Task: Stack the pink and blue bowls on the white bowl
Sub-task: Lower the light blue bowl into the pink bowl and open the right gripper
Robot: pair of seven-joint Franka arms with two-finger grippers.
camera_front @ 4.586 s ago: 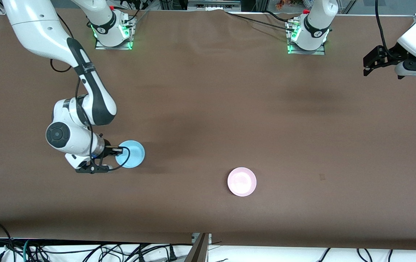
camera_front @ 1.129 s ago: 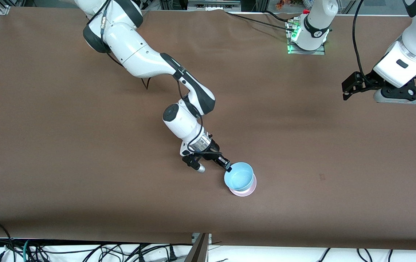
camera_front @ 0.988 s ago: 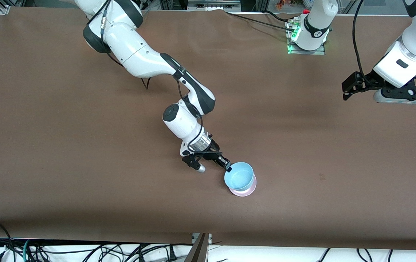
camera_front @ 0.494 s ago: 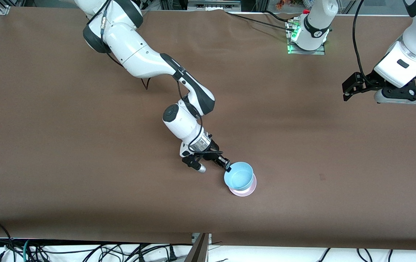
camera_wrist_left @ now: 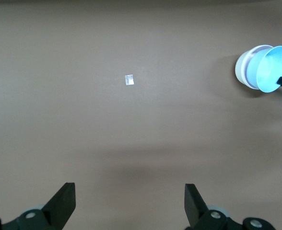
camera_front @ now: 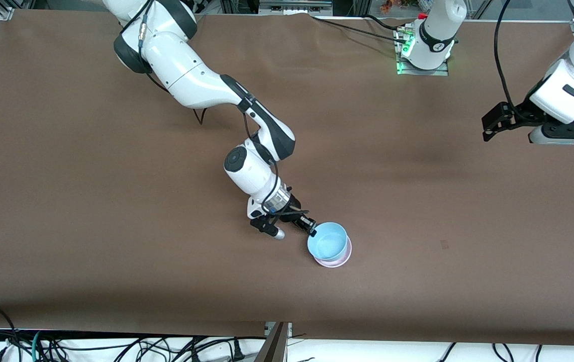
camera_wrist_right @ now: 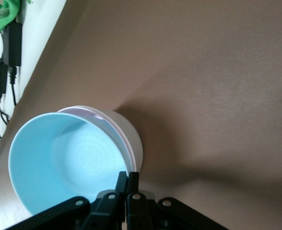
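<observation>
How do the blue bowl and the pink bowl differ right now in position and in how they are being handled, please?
The blue bowl is tilted above the pink bowl, which sits flat. The right end effector is shut on the blue bowl's rim; nothing grips the pink bowl. The blue bowl's inside shows fully, while the pink bowl is mostly covered. Both are round, glossy and similar in size.

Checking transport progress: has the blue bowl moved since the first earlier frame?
Yes. The blue bowl, gripped by the right claw, moved from the right arm's end toward the table's middle, now tilted over the pink bowl.
</observation>
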